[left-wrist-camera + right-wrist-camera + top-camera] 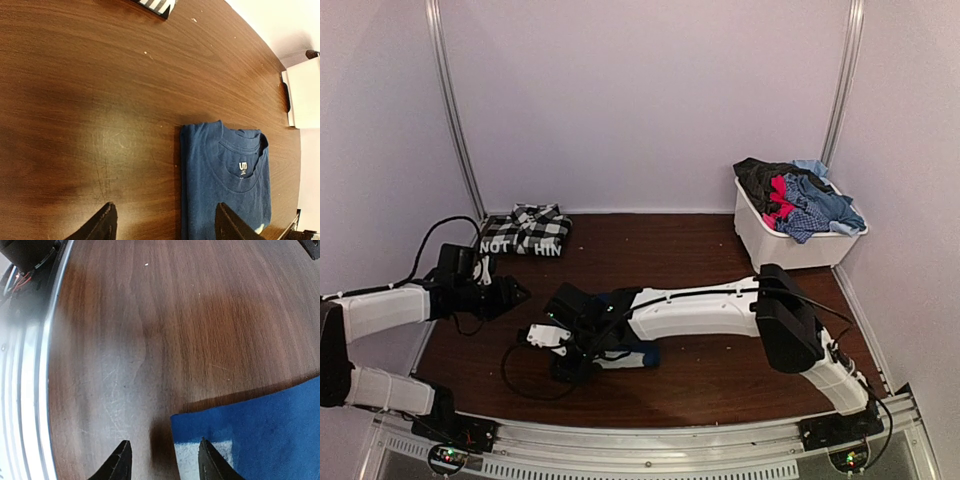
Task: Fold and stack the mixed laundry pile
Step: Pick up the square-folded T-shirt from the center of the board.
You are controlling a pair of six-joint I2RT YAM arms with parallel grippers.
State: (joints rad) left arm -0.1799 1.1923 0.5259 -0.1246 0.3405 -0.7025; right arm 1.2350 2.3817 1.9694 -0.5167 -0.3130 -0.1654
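I log one folded navy tee [225, 185], soft, limp and light, flat on the tabletop [75, 100] at my right tool [164, 441], which gapes empty like my left tool [164, 206]; best pinched along a folded edge.

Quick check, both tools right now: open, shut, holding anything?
Left tool: open, nothing between its fingers.
Right tool: open; a corner of the blue shirt lies by one finger, not gripped.
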